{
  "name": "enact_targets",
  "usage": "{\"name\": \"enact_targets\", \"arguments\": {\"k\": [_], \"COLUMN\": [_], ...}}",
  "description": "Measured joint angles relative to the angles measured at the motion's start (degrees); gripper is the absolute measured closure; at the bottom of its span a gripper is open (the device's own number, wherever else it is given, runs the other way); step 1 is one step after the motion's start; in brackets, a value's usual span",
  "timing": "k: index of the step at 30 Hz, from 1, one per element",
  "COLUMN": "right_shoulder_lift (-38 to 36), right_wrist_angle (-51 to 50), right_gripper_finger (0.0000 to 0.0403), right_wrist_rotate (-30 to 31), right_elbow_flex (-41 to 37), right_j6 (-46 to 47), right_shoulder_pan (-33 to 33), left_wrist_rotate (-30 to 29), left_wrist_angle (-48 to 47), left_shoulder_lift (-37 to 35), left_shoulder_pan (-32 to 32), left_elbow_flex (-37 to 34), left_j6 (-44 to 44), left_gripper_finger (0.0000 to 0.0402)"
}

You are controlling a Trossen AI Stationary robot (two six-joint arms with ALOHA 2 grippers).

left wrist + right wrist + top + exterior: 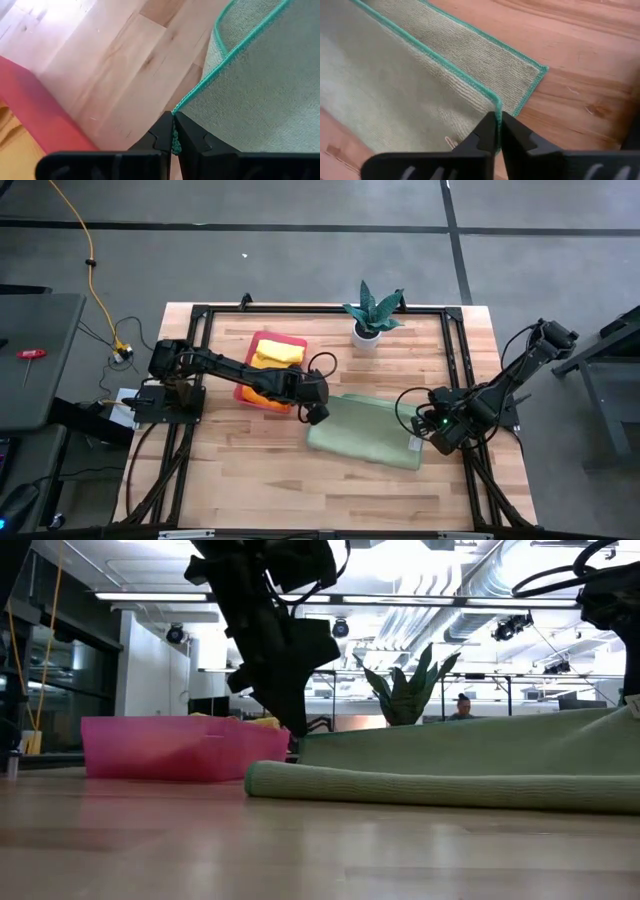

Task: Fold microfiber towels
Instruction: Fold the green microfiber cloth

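Mid-fold: the pale green towel (366, 435) lies centre-right of the high view, doubled over. The left gripper (173, 134) and right gripper (497, 131) each pinch a corner. Yellow towels (277, 352), apparently folded, sit in the pink tray (245, 394).

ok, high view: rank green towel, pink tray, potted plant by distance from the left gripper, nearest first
1. green towel: its corner is in the left gripper, jaws shut.
2. pink tray: just behind, at the arm's side.
3. potted plant: table's far edge.
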Motion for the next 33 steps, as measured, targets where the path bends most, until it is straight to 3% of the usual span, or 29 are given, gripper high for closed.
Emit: {"name": "enact_targets", "arguments": {"k": [7, 12, 16, 20, 23, 28, 33], "right_shoulder_lift": [0.0, -0.11, -1.06, -2.91, -4.35, -3.81, 1.9], "right_wrist_angle": [-0.78, -3.09, -4.85, -4.73, -4.49, 0.07, 6.05], "right_gripper_finger": [0.0296, 0.0221, 0.0184, 0.0173, 0.0172, 0.0172, 0.0172], "right_wrist_rotate": [-0.11, -0.12, -0.1, 0.6, -2.13, -13.58, -15.56], "right_elbow_flex": [0.0, 0.0, 0.0, 0.01, 0.68, 0.79, 0.79], "right_j6": [0.0, 0.04, 1.92, 2.9, 3.6, 6.3, 10.49], "right_shoulder_pan": [0.0, 0.0, 0.0, 0.0, 0.0, 0.57, 2.96], "left_wrist_rotate": [-0.25, -0.2, -1.52, -2.73, -0.93, 8.91, 16.7], "left_wrist_angle": [-0.02, -1.37, -3.26, -5.35, -9.25, -10.84, -1.79], "left_shoulder_lift": [-0.02, -0.04, -0.09, -0.09, -0.09, -2.01, -4.23], "left_shoulder_pan": [0.23, 1.17, 2.13, 3.22, 3.9, 3.66, -0.16], "left_elbow_flex": [0.0, 0.85, 3.38, 7.27, 10.48, 10.67, 4.7], "left_j6": [1.85, 4.22, 7.28, 11.39, 13.58, 13.85, 11.01], "left_gripper_finger": [0.0376, 0.0328, 0.0282, 0.0245, 0.0224, 0.0209, 0.0213]}}
